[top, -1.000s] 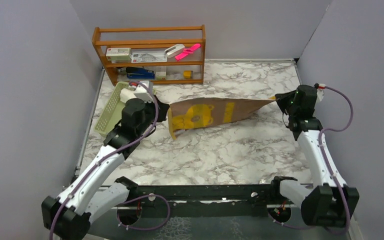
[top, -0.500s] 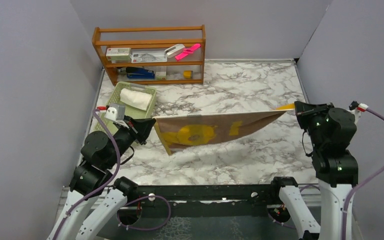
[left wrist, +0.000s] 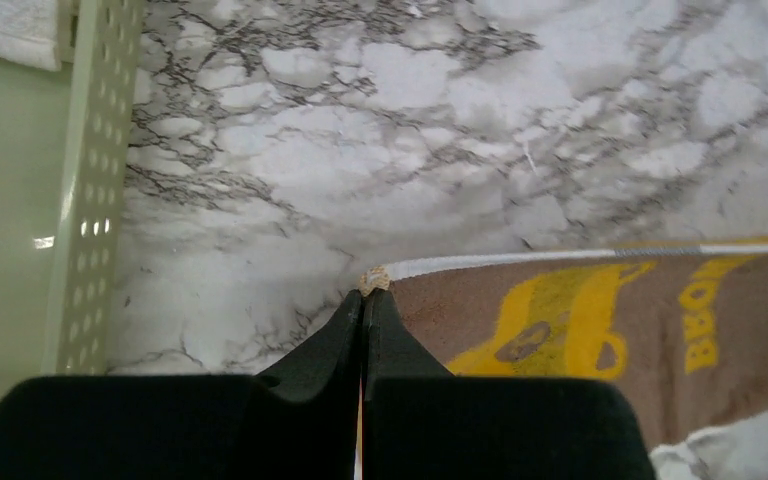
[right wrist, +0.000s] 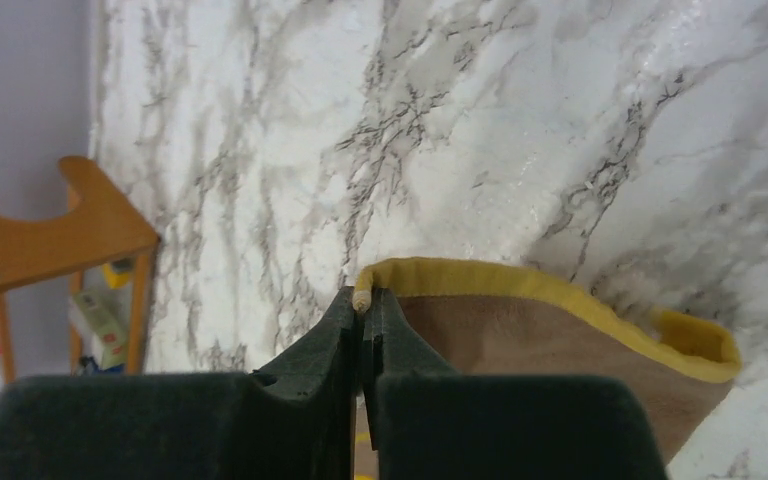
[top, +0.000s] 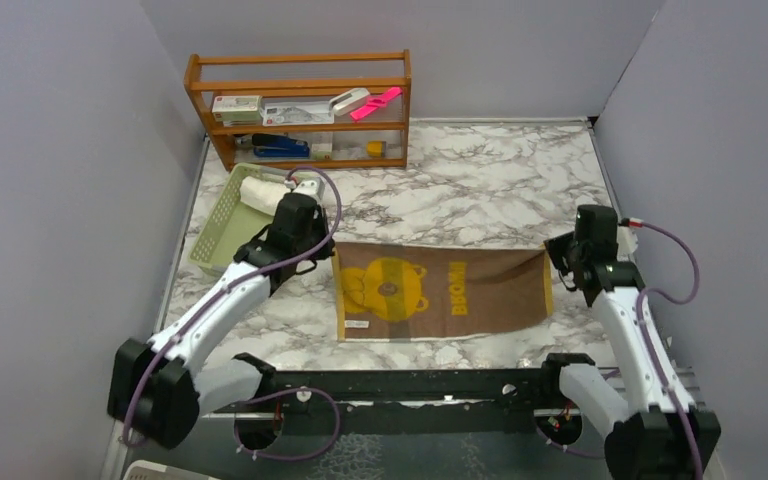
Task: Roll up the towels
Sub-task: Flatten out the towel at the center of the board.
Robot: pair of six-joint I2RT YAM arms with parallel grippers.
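Left gripper (left wrist: 363, 298): jaws pressed together, pinching the far-left corner of the brown bear towel (top: 440, 292); a small nub of hem shows just past the fingertips. Right gripper (right wrist: 363, 300): likewise closed tight, nipping the far-right corner, where the yellow hem curls up off the marble table (top: 480, 180). The towel is stretched between the two arms, its far edge held up off the table, toward the table's near edge, bear face and yellow lettering up, long side running left to right. White towel (top: 260, 192) sits in the green basket (top: 210, 235) at the far left, just beyond the left wrist, apart from the brown one.
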